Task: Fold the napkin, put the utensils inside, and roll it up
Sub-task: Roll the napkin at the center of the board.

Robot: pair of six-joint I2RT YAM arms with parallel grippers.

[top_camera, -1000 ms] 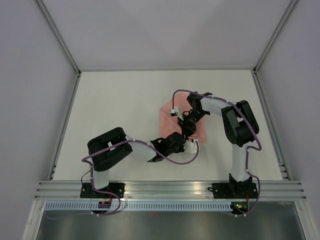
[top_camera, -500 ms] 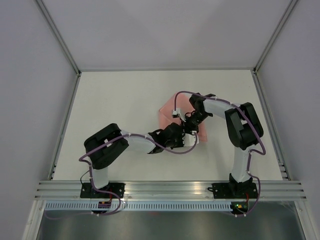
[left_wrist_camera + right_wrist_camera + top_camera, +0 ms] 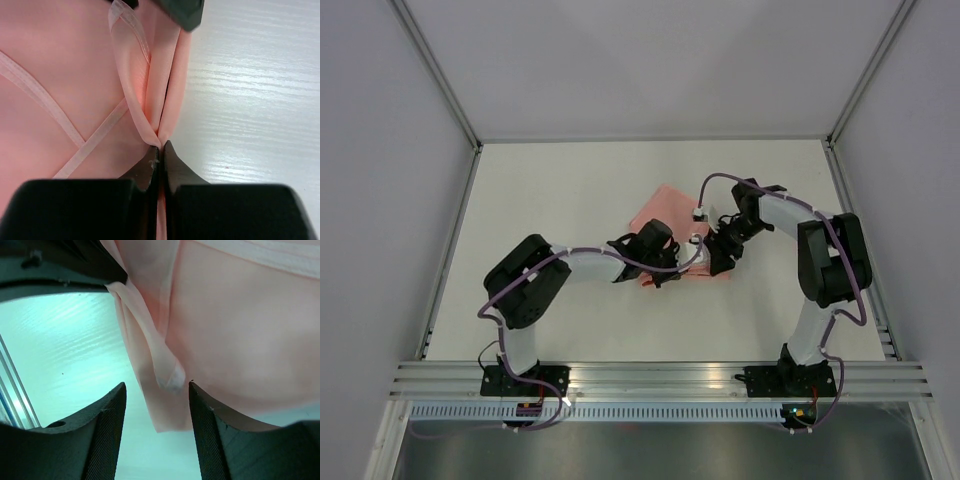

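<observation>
The pink napkin point(image 3: 670, 212) lies near the middle of the white counter point(image 3: 550, 200). It is folded over on itself, with one corner pointing to the back.

The left arm point(image 3: 590, 265) reaches across from the left to the near edge of the napkin. The left jaws are shut tight and pinch a fold of the napkin between their black fingers point(image 3: 145, 172). From the left wrist, the fold stands up like a little ridge running away from the tips. Two pale hems point(image 3: 45, 105) cross on the flat cloth to the left of it. Bare counter shows to the right.

The right arm point(image 3: 785, 210) bends in from the right, and its tip sits at the right side of the napkin, close to the left arm's tip. The right jaws are wide open and hold nothing. From the right wrist, a loose bit of napkin edge point(image 3: 167, 375) sits above the gap between the two fingers point(image 3: 107, 435), but they do not squeeze it.
</observation>
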